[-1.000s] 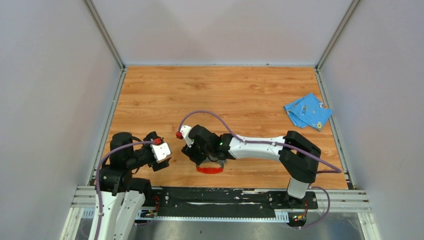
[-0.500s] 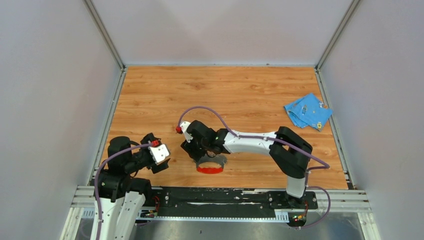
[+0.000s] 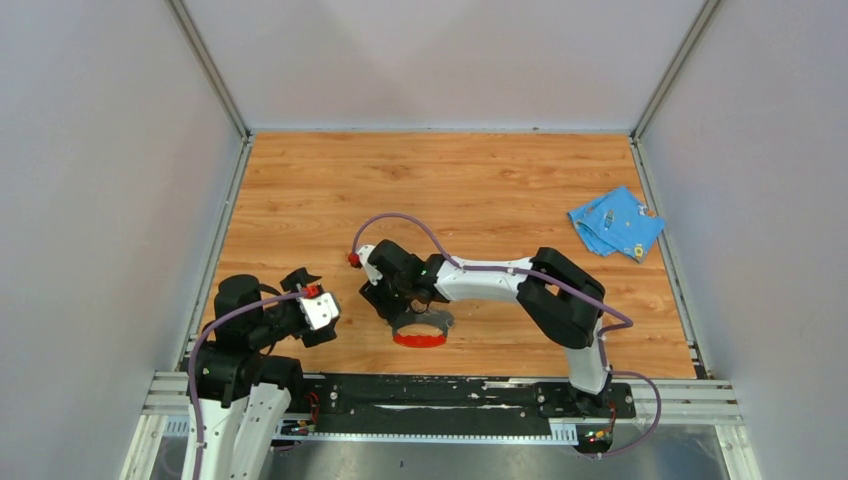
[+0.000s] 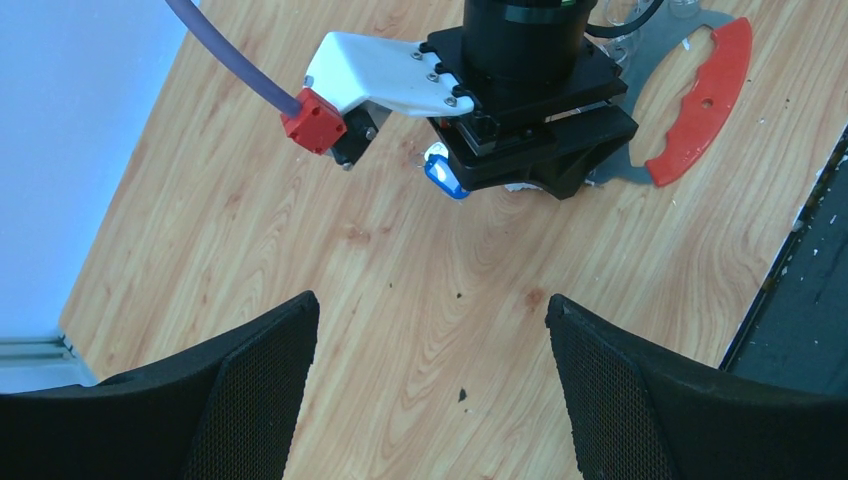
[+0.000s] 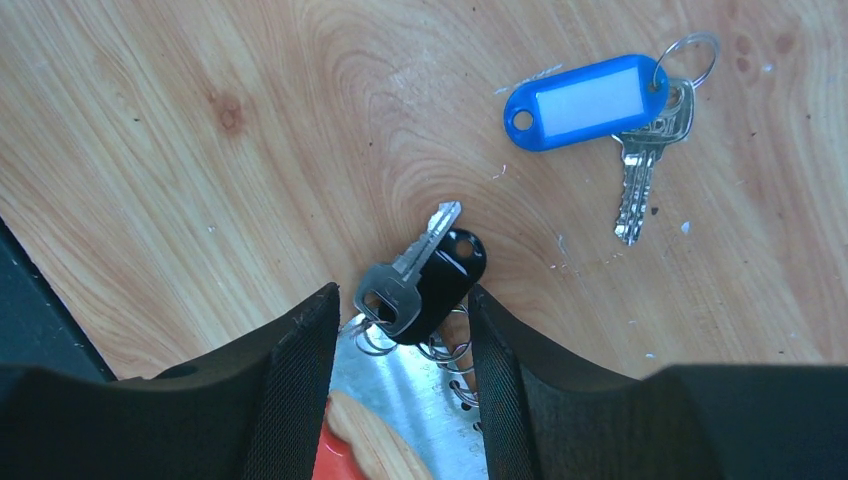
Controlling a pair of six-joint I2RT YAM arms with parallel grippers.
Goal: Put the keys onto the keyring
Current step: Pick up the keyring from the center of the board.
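Black-headed key (image 5: 440,275) sits between half-parted jaws of the right end effector (image 5: 400,295), pinch unclear; blue-headed key (image 5: 585,100) lies well beyond.

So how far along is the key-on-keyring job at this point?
Done: nothing clearly; whether the black key is threaded on the keyring can't be told. In hand: the right hand brackets the black key at the keyring's silvery end. Still to do: the blue key lies apart on the table; the left hand is open and empty.
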